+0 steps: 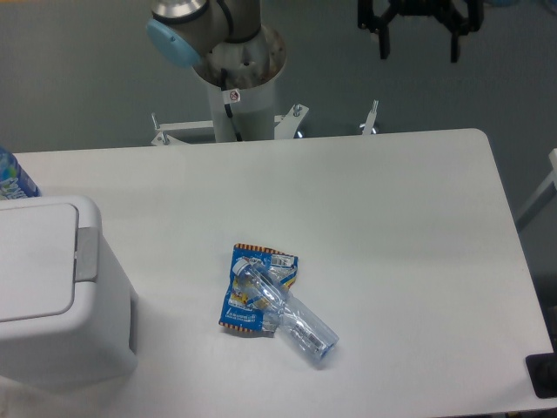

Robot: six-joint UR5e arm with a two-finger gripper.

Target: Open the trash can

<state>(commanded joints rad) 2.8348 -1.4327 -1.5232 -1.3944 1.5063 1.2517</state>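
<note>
The trash can (52, 287) is a large boxy white bin at the left edge of the table, its flat lid down and a grey hinge tab (87, 254) on its right side. My gripper (419, 50) hangs high at the top of the view, far to the right of the bin and above the table's back edge. Its two black fingers (384, 42) stand apart with nothing between them.
A crushed clear plastic bottle (291, 313) lies on a blue snack wrapper (252, 296) near the table's middle. A blue-labelled bottle (12, 178) peeks out behind the bin. The arm's base (231, 61) stands behind the table. A black object (543, 376) sits at the right front corner.
</note>
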